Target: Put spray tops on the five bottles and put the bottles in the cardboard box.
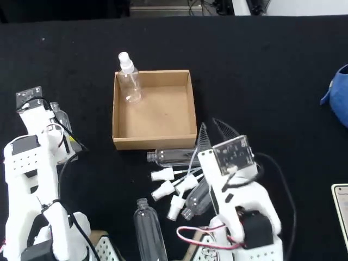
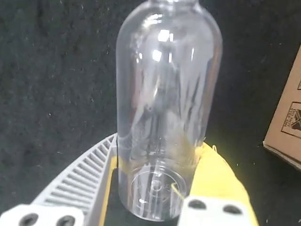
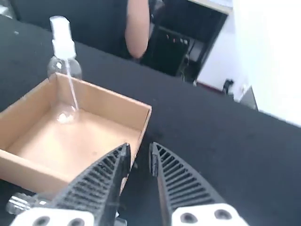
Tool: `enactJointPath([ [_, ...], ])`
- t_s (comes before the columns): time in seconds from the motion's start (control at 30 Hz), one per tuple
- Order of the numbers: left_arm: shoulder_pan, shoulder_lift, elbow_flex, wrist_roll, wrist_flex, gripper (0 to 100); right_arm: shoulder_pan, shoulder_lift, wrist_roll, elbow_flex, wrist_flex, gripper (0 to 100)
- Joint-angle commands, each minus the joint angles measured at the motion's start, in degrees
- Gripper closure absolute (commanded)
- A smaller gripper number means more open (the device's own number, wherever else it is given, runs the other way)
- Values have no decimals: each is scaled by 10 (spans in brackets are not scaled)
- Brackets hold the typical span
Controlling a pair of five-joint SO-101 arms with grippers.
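One clear plastic bottle (image 2: 167,108) between ribbed fingers (image 2: 77,183)

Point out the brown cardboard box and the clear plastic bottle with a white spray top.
Brown cardboard box (image 1: 154,142): high view, front wall.
Clear plastic bottle with white spray top (image 1: 130,89): high view, its body.

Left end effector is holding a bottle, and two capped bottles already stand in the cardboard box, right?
Not two: the high view shows one capped bottle standing in a corner of the cardboard box. The left end effector does hold a bottle, as you said.
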Motion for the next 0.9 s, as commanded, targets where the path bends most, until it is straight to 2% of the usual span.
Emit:
enactJointPath([
  [0.0, -12, -18, -5, 43, -19, 970, -29, 76, 5, -92, 33, 932],
  [0.17, -16, -18, -4, 71, -22, 970, -84, 244, 16, -197, 159, 932],
  [0.33, -20, -18, 12, 104, -35, 970, -129, 327, 85, -266, 225, 935],
  [0.5, -31, -18, 15, 105, -41, 970, -249, 397, 88, -282, 284, 930],
  [0.6, -64, -18, 15, 105, -43, 970, -303, 451, 45, -280, 287, 930],
  [0.73, -107, -18, 7, 105, -42, 970, -358, 487, 33, -280, 266, 930],
  [0.87, -120, -18, 8, 105, -42, 970, -404, 506, 25, -233, 181, 930],
])
